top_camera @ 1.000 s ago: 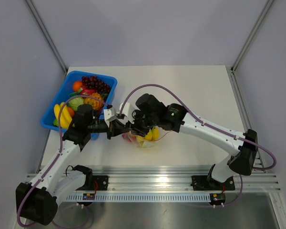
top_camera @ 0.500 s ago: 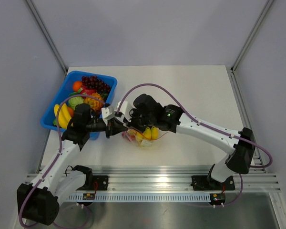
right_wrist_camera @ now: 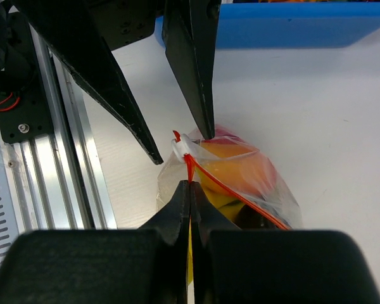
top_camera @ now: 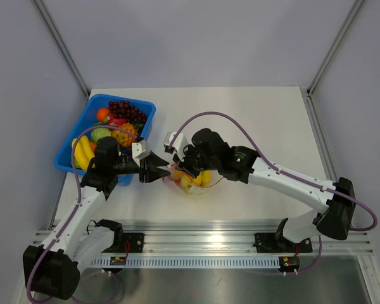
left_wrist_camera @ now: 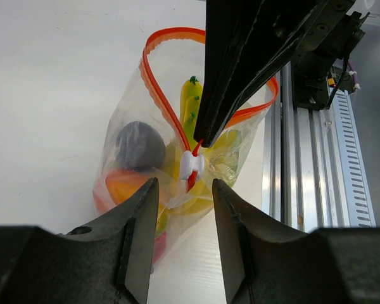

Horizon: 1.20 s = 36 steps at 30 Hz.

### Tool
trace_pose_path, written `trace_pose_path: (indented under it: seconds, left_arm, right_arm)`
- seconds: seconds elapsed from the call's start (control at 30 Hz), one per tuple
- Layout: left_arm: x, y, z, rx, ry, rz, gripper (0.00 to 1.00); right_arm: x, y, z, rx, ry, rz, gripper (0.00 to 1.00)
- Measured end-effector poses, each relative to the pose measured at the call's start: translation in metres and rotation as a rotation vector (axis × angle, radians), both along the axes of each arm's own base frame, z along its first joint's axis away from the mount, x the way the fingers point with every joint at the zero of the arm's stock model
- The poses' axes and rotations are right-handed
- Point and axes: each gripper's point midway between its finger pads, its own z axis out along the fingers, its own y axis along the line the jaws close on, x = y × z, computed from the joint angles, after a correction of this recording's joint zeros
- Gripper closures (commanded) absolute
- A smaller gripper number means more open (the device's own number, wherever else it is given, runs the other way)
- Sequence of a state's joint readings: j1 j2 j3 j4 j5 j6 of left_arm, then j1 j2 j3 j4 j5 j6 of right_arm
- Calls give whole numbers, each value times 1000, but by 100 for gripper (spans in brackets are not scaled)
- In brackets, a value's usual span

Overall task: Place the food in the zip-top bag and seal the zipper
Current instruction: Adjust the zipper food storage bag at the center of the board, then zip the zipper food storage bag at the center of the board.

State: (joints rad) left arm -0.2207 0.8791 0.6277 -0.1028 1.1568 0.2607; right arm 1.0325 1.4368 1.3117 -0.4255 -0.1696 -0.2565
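The clear zip-top bag [top_camera: 193, 182] stands on the table between my grippers, holding the food: yellow [left_wrist_camera: 191, 101], orange [left_wrist_camera: 123, 183] and red pieces and one dark piece [left_wrist_camera: 139, 145]. The red-orange zipper [left_wrist_camera: 161, 88] gapes in a loop, with its white slider [left_wrist_camera: 192, 164] at the near end. My right gripper [right_wrist_camera: 190, 185] is shut on the zipper strip just beside the slider [right_wrist_camera: 182, 147]; in the top view the right gripper [top_camera: 179, 168] is over the bag's left end. My left gripper [left_wrist_camera: 185, 187] is open, its jaws to either side of the slider without touching; in the top view it [top_camera: 159, 170] is just left of the bag.
A blue tray [top_camera: 132, 100] with more toy fruit (bananas, grapes, orange) stands at the back left, behind the left arm. An aluminium rail [top_camera: 228, 244] runs along the table's near edge. Purple cables loop over both arms.
My left gripper has opened. My right gripper has turned a little and closed on the zipper. The bag has stayed in place.
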Motion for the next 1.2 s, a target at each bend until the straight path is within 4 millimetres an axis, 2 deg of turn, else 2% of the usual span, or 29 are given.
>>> trace_pose_path:
  seconds: [0.2, 0.3, 0.33, 0.4, 0.43, 0.57, 0.63, 0.67, 0.7, 0.93, 1.0, 1.1, 1.13, 1.17, 1.2]
  left_arm:
    - [0, -1, -3, -2, 29, -8, 63]
    - [0, -2, -1, -9, 29, -11, 74]
    - [0, -2, 0, -11, 26, -13, 84]
    - [0, -2, 0, -15, 33, -16, 98]
    - [0, -3, 0, -16, 35, -18, 100]
    - [2, -3, -1, -18, 42, -19, 98]
    - [2, -3, -1, -19, 40, -18, 72]
    - [2, -3, 0, -20, 41, -17, 62]
    - [3, -3, -1, -20, 45, -14, 58]
    - [2, -3, -4, -24, 59, -9, 63]
    - [2, -3, -7, -23, 67, -9, 68]
    - [2, -3, -9, -24, 77, -9, 86]
    - [3, -3, -9, -24, 79, -9, 95]
    - [3, -3, -9, -25, 82, -8, 100]
    - [4, -4, -9, -25, 83, -8, 100]
  right_arm:
    - [-1, 2, -1, 18, 14, -5, 100]
    - [-1, 2, 0, 22, 17, -7, 100]
    - [-1, 3, 0, 25, 17, -7, 100]
    - [-1, 3, 1, 27, 17, -8, 100]
    - [-1, 3, 1, 28, 16, -8, 100]
    - [0, 3, 1, 28, 16, -10, 100]
    - [0, 2, 2, 30, 16, -12, 100]
    - [1, 2, 2, 31, 15, -13, 100]
    - [1, 2, 3, 32, 15, -14, 100]
    - [3, 0, 6, 41, 17, -24, 100]
    - [3, 0, 6, 45, 19, -26, 100]
    - [3, 0, 7, 50, 26, -23, 100]
    - [2, 0, 7, 51, 28, -20, 100]
    - [2, 1, 7, 53, 30, -19, 100]
    - [2, 1, 7, 53, 31, -17, 100]
